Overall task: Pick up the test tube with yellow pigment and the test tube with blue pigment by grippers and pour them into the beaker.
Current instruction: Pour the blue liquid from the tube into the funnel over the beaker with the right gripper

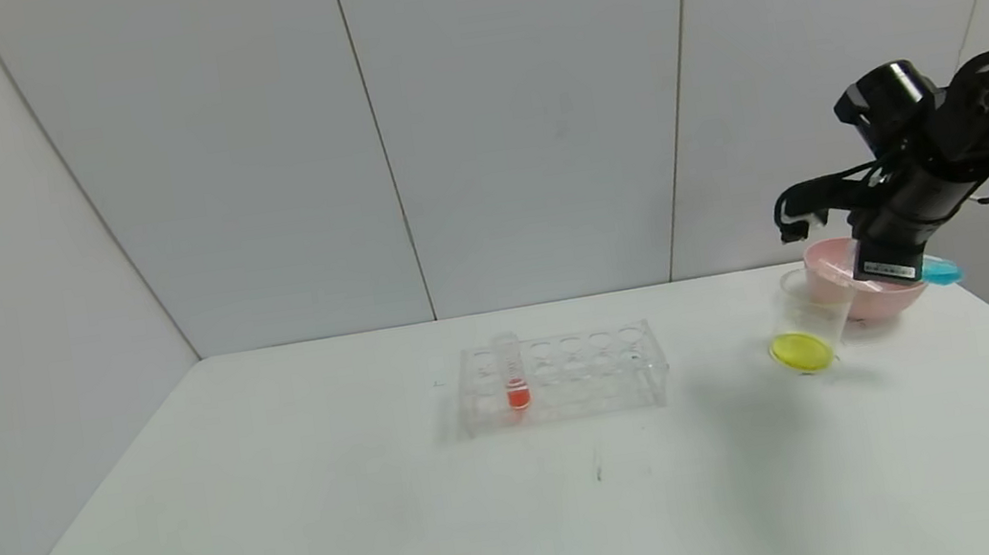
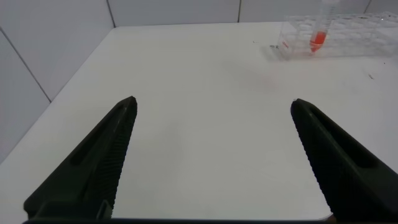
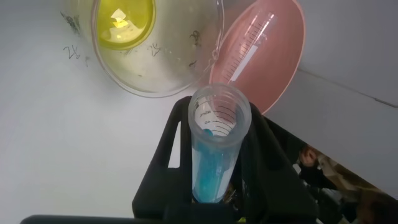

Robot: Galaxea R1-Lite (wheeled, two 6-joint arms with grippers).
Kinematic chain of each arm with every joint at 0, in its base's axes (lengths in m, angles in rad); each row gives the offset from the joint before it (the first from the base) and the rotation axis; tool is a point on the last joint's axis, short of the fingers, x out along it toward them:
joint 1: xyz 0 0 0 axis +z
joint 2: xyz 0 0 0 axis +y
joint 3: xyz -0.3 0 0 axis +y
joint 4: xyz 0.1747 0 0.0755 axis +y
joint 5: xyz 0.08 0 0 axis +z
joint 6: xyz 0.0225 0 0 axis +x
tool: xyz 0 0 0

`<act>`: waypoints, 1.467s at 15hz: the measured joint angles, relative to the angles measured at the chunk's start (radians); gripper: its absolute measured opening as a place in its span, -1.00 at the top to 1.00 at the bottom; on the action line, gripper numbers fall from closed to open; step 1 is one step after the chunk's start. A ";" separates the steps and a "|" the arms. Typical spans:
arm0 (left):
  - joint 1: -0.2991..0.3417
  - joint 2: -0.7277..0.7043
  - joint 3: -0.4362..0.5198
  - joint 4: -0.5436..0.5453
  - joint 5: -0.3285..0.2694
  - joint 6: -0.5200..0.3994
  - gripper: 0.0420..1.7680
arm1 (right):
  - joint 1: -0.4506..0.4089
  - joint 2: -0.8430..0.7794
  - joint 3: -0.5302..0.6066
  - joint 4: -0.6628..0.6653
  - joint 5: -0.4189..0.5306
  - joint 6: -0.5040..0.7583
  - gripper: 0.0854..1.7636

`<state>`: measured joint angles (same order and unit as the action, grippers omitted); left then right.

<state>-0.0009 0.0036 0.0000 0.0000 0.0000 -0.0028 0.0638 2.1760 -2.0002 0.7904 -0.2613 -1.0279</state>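
A: Gripping the test tube with blue pigment (image 3: 214, 152), the right gripper (image 3: 217, 180) has its jaws closed tight on the tube's body, one on each side. The tube's open mouth points toward the beaker (image 3: 155, 46), and blue liquid lies along the inside of the tube.

B: Where is that relative to the beaker?

A: In the head view the right gripper (image 1: 885, 266) hangs just above and behind the beaker (image 1: 812, 320), over the pink bowl (image 1: 850, 290). The blue end of the tube (image 1: 942, 270) pokes out on the far side of the gripper from the beaker, so the tube lies tilted rather than upright.

B: And the beaker itself?

A: It stands on the desk (image 1: 394, 524) with yellow liquid at its bottom, touching or nearly touching the bowl behind it. In the right wrist view an empty clear tube (image 3: 245, 53) with graduation marks lies inside the pink bowl (image 3: 273, 62). Whether that is the test tube with yellow pigment, I cannot tell.

B: Anything in the way?

A: Only the bowl's rim beside the beaker. Well apart from the beaker, toward the desk's middle, stands a clear tube rack (image 1: 562, 376) holding one upright tube with red liquid (image 1: 513, 376).

B: Any writing?

A: Marks on the beaker wall and print inside the blue tube's mouth, too small to read.

B: The left arm?

A: The left gripper (image 2: 211, 162) hovers over bare desk, jaws spread wide, holding nothing, far from the beaker.
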 joint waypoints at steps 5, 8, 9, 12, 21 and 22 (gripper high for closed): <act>0.001 0.000 0.000 0.000 0.000 0.000 -1.00 | 0.010 0.003 0.000 -0.005 -0.066 -0.024 0.50; 0.000 0.000 0.000 0.000 0.000 0.000 -1.00 | 0.017 0.009 0.000 -0.009 -0.081 -0.028 0.50; 0.001 0.000 0.000 0.000 0.000 0.000 -1.00 | 0.020 0.011 0.000 -0.010 -0.104 -0.032 0.50; 0.001 0.000 0.000 0.000 0.000 0.000 -1.00 | 0.031 0.017 0.000 -0.016 -0.133 -0.041 0.50; 0.001 0.000 0.000 0.000 0.000 0.000 -1.00 | 0.054 0.045 0.000 -0.033 -0.185 -0.048 0.50; 0.001 0.000 0.000 0.000 0.000 0.000 -1.00 | 0.056 0.047 0.000 -0.034 -0.195 -0.048 0.50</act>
<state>0.0000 0.0036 0.0000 0.0000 0.0000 -0.0023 0.1196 2.2226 -2.0002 0.7566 -0.4566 -1.0762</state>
